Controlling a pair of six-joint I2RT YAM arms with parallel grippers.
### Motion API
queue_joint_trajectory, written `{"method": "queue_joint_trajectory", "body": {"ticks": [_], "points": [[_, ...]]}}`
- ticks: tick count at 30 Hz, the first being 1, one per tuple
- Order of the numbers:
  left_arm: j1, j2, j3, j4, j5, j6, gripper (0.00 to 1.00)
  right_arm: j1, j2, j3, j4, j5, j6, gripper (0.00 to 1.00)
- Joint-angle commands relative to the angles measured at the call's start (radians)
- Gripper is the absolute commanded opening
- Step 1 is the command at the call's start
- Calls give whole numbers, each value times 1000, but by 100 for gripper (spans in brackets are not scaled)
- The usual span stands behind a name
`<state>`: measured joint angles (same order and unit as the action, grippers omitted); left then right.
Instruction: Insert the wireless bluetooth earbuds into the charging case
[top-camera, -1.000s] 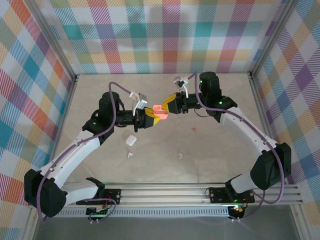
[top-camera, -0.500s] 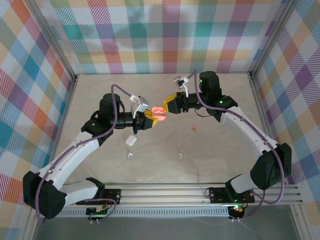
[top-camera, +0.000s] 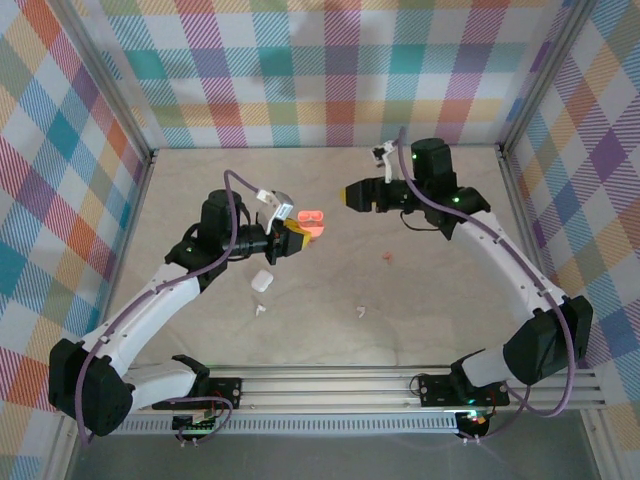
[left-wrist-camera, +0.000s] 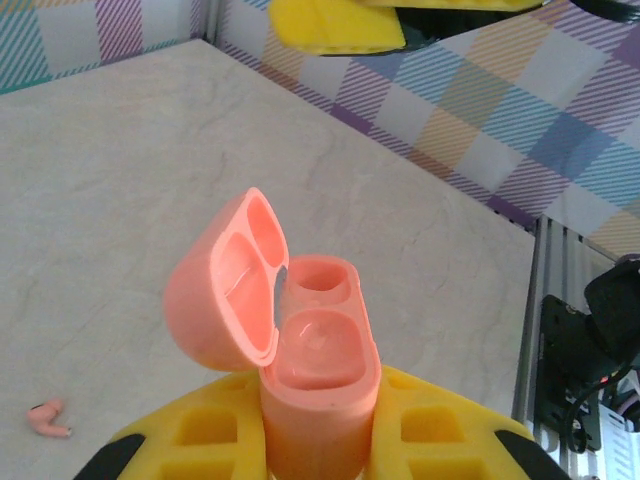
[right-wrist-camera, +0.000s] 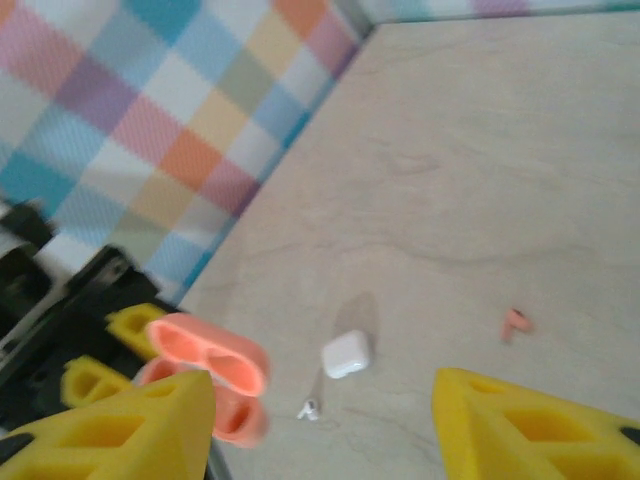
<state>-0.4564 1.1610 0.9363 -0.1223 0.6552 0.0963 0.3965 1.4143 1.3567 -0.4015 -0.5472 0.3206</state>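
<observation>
L hand (top-camera: 297, 232) is clamped on the pink charging case (left-wrist-camera: 318, 360) and holds it up off the worktop (top-camera: 440, 300). The lid (left-wrist-camera: 225, 300) is swung open. From the left wrist view both wells look empty, though glare in the nearer one leaves us unsure. R hand (top-camera: 352, 195) hangs across from the case, apart from it, fingers spread w/ nothing between them.

As we read it, the step in hand is fetching a bud w/ the R hand. The pink bud (top-camera: 387, 257) lies on the worktop near the R arm, well apart from the case, and it matches the case colour, so we take it first. The white case (top-camera: 262, 281) sits below the L hand. One white bud (top-camera: 260, 309) lies just beside it and a second white bud (top-camera: 358, 311) lies further right. Those can wait.

To do it well:
- We come down square over the pink bud w/ the fingers spanning its narrow body, not its length.
- We close slowly. It's tiny, prob. slick plastic, and a fast pinch could squirt it sideways.
- We grip high on the bud so the end that seats in the well is free below the fingertips.
- We check the bud's orientation vs. the well before moving in, since a wrong-way bud won't seat.
- We keep the L hand steady and approach from the side away from the lid, so we don't knock it shut.
- We let go only once the bud sits in the well, then pull straight back.
</observation>
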Motion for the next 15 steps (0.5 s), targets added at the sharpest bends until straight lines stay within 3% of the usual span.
{"method": "queue_joint_trajectory", "body": {"ticks": [1,9,15], "points": [[13,-28,-21,26,-28,-11,0,-45,15,4,-160,172,57,56],[13,-40,-42,5,-45,-7,0,-62,238,64,-413,377,-94,49],[13,-46,-55,-2,-55,-4,0,-8,407,155,-523,497,-172,46]]}}
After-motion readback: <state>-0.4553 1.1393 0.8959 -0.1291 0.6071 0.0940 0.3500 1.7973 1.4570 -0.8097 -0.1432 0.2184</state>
